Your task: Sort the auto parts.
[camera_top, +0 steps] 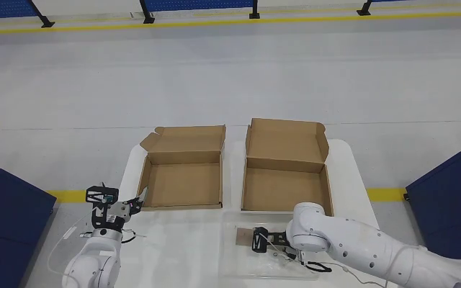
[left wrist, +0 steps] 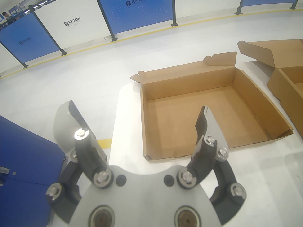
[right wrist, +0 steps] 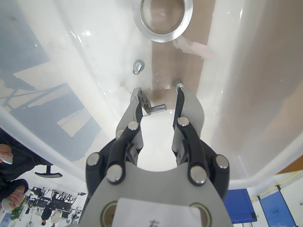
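Several metal parts lie in a clear plastic tray point(right wrist: 239, 76): a wide ring point(right wrist: 162, 8), a short bolt point(right wrist: 138, 67), a second bolt point(right wrist: 178, 85) and a small bracket with a pin point(right wrist: 148, 106). My right gripper point(right wrist: 158, 95) is down inside the tray point(camera_top: 241, 268) with its fingers open on either side of the bracket, which lies against one finger. In the top view the right gripper point(camera_top: 259, 240) is near the tray's middle. My left gripper point(left wrist: 136, 107) hangs open and holds nothing at the table's left front point(camera_top: 126, 207), short of the left box.
Two open, empty cardboard boxes stand side by side at the back of the white table, the left box point(camera_top: 184, 183) point(left wrist: 189, 81) and the right box point(camera_top: 287, 189) point(left wrist: 284, 86), lids folded back. A torn pinkish scrap point(right wrist: 194, 48) lies in the tray beside the ring.
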